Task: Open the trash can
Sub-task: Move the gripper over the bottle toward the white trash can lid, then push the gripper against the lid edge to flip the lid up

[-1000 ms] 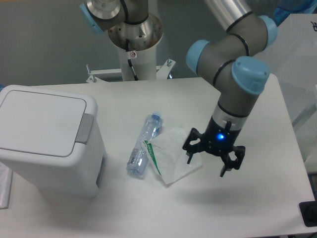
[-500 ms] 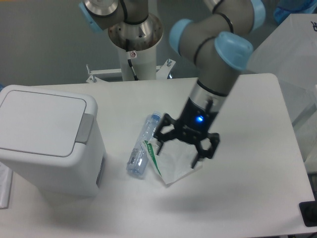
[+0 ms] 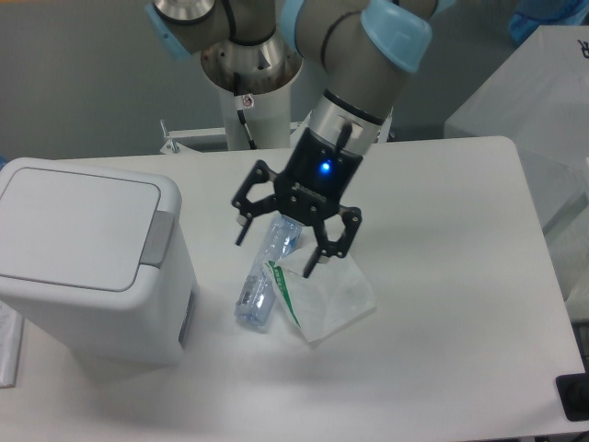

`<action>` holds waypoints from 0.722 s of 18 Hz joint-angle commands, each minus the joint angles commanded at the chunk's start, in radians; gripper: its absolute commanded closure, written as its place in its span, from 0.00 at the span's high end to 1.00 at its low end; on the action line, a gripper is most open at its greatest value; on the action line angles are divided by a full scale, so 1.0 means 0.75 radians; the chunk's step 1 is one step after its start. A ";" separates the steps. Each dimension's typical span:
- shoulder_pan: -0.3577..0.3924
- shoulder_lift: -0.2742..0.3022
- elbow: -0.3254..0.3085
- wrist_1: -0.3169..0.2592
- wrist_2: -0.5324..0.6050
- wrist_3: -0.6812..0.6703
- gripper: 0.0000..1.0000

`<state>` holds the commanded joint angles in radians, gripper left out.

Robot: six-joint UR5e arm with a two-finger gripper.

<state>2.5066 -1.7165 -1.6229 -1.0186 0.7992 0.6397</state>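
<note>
My pincer hangs released, fingers spread, nothing held, above the middle of the tabletop, directly over the top end of a clear plastic bottle lying flat; just beside the bottle on its right lies a crumpled white wrapper with green print. Neither is my target. Step in hand, as I judge it: the approach, pincer in transit toward the bin, no contact made yet. The trash can stands at the left edge of the tabletop, well apart from my pincer and to its left in the picture, lid flat and shut. The grey push tab sits on the rim at the side facing me, so it is the nearest part of the bin. Next move calls for travelling across to that tab, clearing the bottle, lining one fingertip over the tab and pressing down so the lid springs up.
</note>
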 joint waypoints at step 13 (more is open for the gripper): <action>-0.092 -0.008 -0.069 0.067 -0.010 -0.033 1.00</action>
<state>2.4375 -1.7226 -1.6750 -0.9681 0.7915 0.6151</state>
